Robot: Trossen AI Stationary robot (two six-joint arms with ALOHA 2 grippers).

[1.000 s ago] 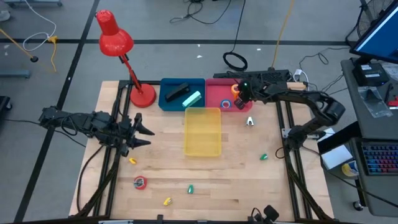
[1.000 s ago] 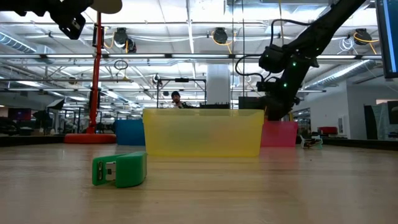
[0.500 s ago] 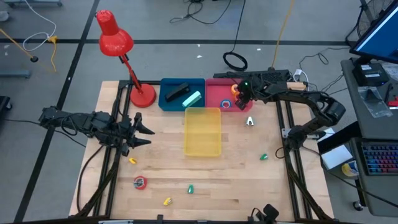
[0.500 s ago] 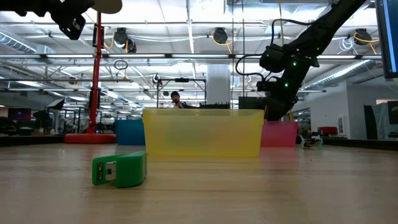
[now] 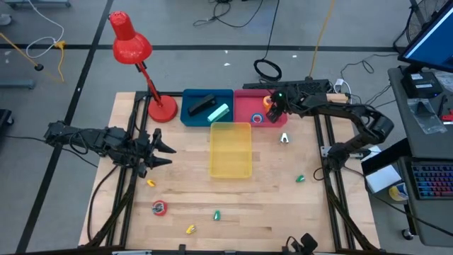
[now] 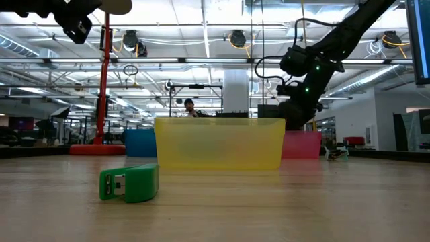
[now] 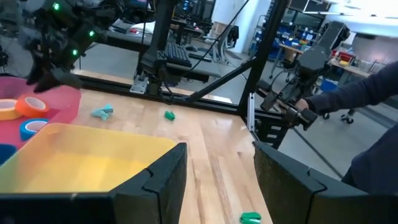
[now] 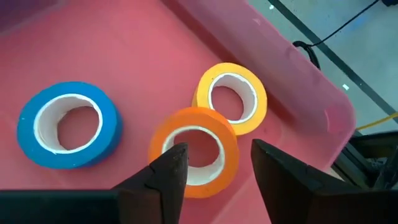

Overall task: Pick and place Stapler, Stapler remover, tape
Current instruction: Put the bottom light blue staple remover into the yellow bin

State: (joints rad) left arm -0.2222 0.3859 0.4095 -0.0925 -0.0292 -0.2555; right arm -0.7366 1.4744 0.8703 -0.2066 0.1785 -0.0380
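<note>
R gripper (image 8: 214, 163) over the red bin (image 5: 247, 103) at the table's far edge, jaws parted, straddling the orange tape (image 8: 194, 150) from above; nothing gripped. Looks like a release just made, tho can't be sure. Orange roll lying partly against the yellow tape (image 8: 231, 98); blue tape (image 8: 68, 123) apart from both, all three on the bin floor.

L gripper (image 5: 161, 150) near the table's left edge, jaws part open, empty, waiting; yellow bin (image 7: 93, 165) right ahead of it in the wrist view.

Progress, as a judgement: roughly half done. Done: three tapes in red bin; a black stapler (image 5: 200, 103) and a light teal item (image 5: 219, 111) in the blue bin (image 5: 207, 108) beside it. Yellow bin at table centre looks empty.

Left on the table: red tape (image 5: 159, 207) near the front-left corner; small yellow piece (image 5: 150, 183) just above it; green piece (image 5: 217, 214) and yellow piece (image 5: 190, 229) by the front edge; green piece (image 5: 299, 178) toward the right edge; pale small item (image 5: 284, 138) near the red bin. Which are staple removers: too small to tell.
</note>
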